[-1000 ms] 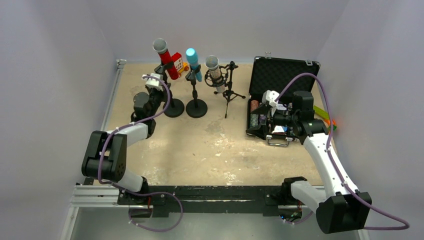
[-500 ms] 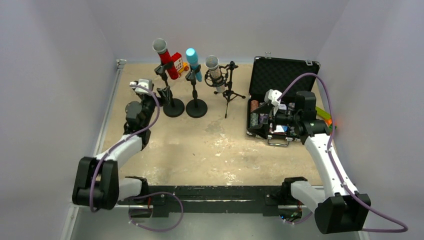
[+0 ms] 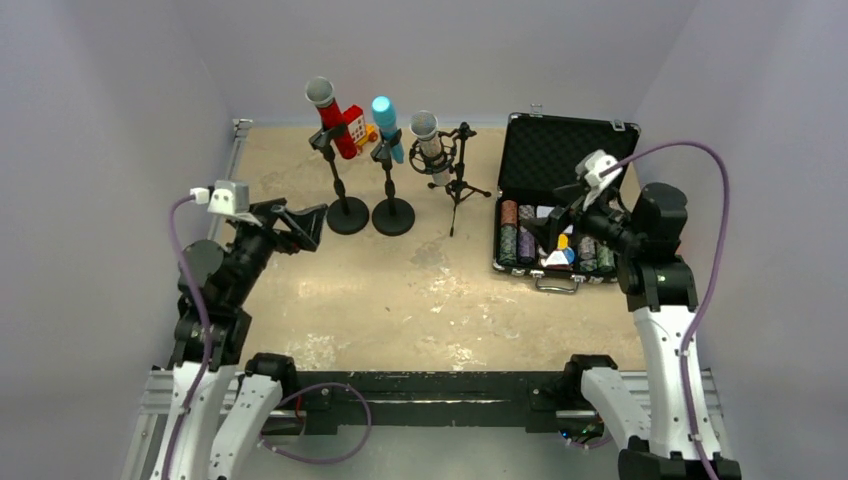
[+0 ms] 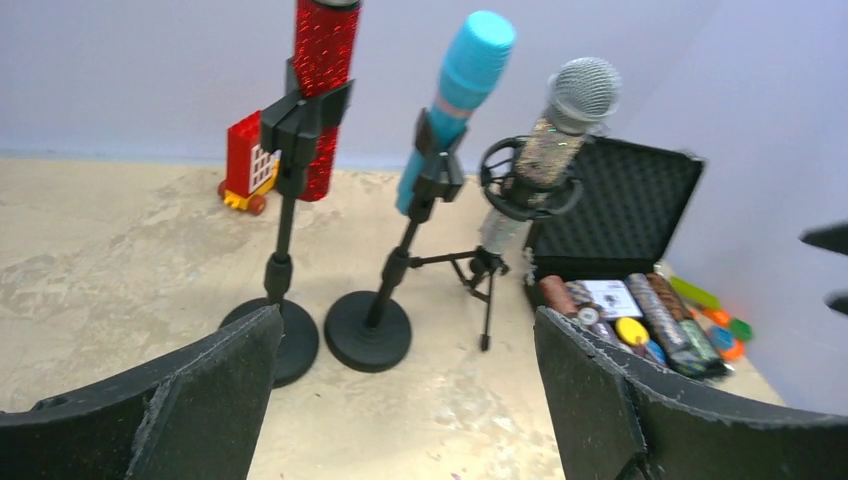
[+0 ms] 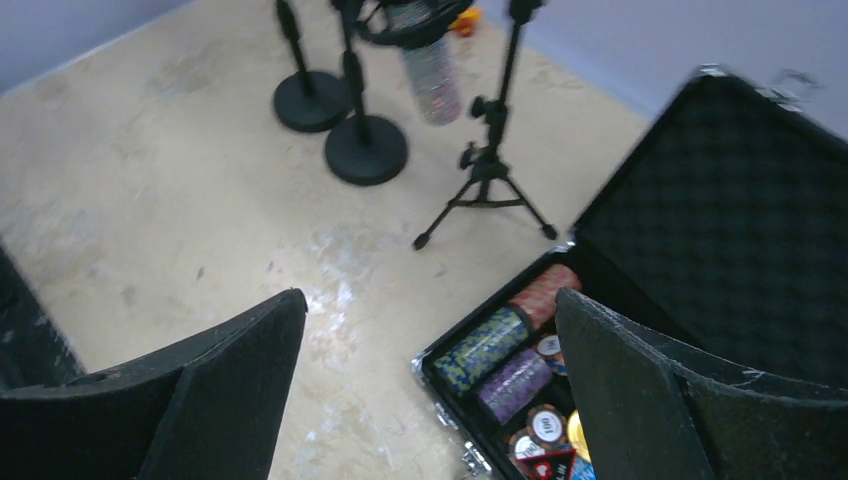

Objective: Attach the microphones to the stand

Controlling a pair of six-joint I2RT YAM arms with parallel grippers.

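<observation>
Top view: three on three stands [image 3: 392, 216] at the far edge: red microphone [image 3: 333, 118], blue microphone [image 3: 387, 125], silver microphone [image 3: 430, 145]; one open case [image 3: 570, 150] right. Left wrist: my left gripper [image 4: 405, 335] spread wide, empty, facing all three. Right wrist: my right gripper [image 5: 430, 305] released, empty, over the case

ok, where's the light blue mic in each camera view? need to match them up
Top external: light blue microphone at back centre-left, between the red-glitter microphone and the silver-glitter microphone.
Left wrist: upper centre, tilted in its clip.
Right wrist: not in it; the frame cuts off just above the round stand bases.
Shared landmark: the tripod shows in all three.
</observation>
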